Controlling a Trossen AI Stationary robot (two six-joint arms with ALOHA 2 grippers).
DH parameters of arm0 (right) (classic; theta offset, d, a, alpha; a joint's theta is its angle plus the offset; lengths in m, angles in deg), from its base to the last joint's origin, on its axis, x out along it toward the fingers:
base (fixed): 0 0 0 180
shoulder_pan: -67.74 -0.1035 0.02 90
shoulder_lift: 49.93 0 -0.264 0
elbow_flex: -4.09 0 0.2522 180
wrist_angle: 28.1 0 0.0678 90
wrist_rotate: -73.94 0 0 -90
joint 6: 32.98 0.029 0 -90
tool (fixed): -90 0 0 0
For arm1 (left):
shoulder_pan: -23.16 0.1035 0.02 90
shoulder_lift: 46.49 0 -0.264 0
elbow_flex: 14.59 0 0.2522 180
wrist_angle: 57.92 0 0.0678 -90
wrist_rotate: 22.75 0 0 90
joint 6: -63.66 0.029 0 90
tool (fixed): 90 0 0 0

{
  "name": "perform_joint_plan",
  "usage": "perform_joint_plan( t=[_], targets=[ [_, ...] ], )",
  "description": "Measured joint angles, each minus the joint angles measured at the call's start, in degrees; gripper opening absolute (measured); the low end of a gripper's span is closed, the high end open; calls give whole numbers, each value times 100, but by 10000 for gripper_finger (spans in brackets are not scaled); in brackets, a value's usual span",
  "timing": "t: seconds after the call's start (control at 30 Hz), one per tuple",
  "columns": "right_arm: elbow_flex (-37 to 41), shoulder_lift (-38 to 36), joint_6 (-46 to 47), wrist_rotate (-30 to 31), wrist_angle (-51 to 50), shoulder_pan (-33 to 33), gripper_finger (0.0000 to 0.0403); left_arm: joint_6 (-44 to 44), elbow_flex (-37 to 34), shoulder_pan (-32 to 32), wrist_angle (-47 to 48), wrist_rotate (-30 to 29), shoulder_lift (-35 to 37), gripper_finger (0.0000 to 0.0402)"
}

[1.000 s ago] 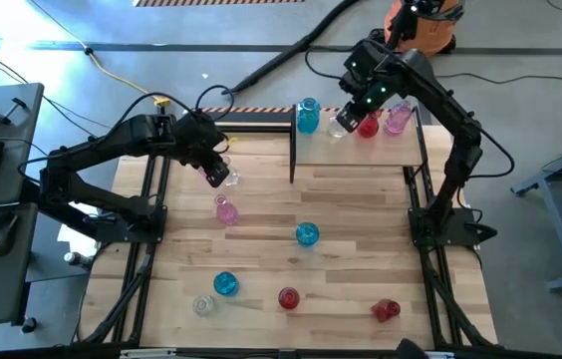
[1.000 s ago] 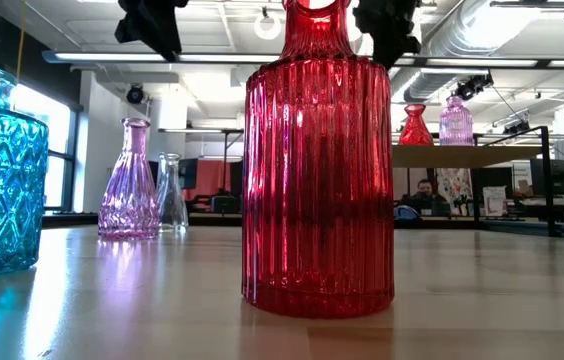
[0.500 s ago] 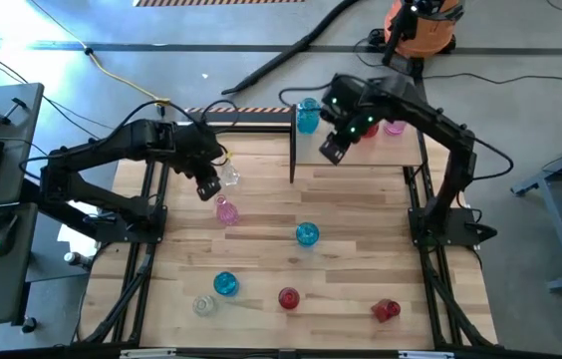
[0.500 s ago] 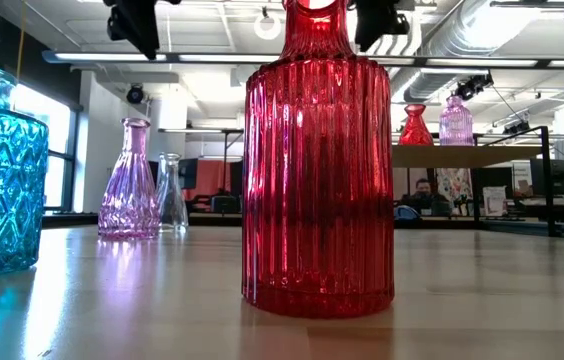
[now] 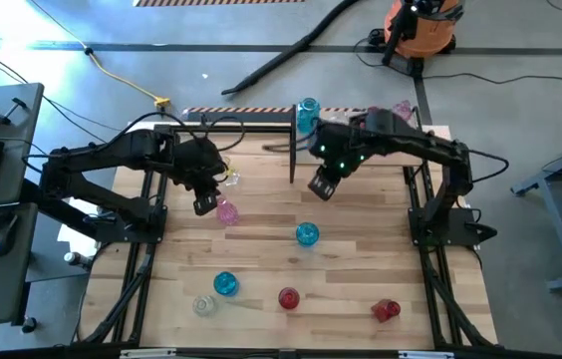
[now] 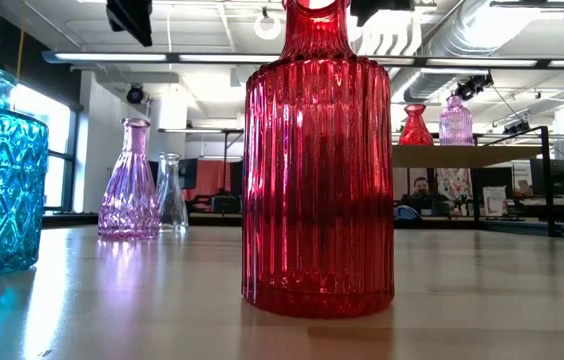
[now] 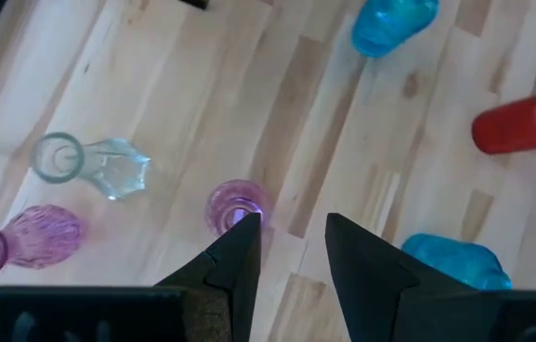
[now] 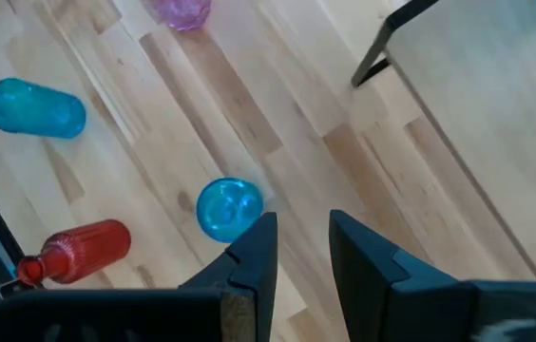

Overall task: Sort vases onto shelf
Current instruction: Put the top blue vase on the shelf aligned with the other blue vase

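Vases (image 5: 307, 234) on table (image 5: 261, 254) (eight loose)

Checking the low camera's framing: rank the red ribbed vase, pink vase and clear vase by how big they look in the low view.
1. Red ribbed vase, largest, as it stands nearest the camera.
2. Pink vase.
3. Clear vase, smallest; it stands beside the pink one.

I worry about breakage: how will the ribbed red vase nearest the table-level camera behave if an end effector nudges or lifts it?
The red vase looks like thin glass, so probably fragile and slippery to pinch. Tall, on a flat base on the table, it may tip if pushed near the neck. On its side it would likely roll.
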Motion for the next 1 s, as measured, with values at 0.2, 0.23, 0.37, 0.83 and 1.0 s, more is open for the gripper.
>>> perform_joint_plan(
  t=[0.2,0.23,0.37,0.83,1.0],
  targets=[
    [1,1,300,409,0,-502,79,-53,0,-345,0,-2,0,113],
    [0,1,370,434,0,-583,79,-55,0,-399,0,-2,0,113],
    [0,70,678,428,-1,-825,79,-165,0,-589,-2,-15,0,113],
    [0,755,659,64,19,-1113,79,-348,0,-1119,-24,-65,0,113],
    [0,981,445,55,0,-1111,79,-366,0,-1255,-24,-101,0,113]
  ],
)
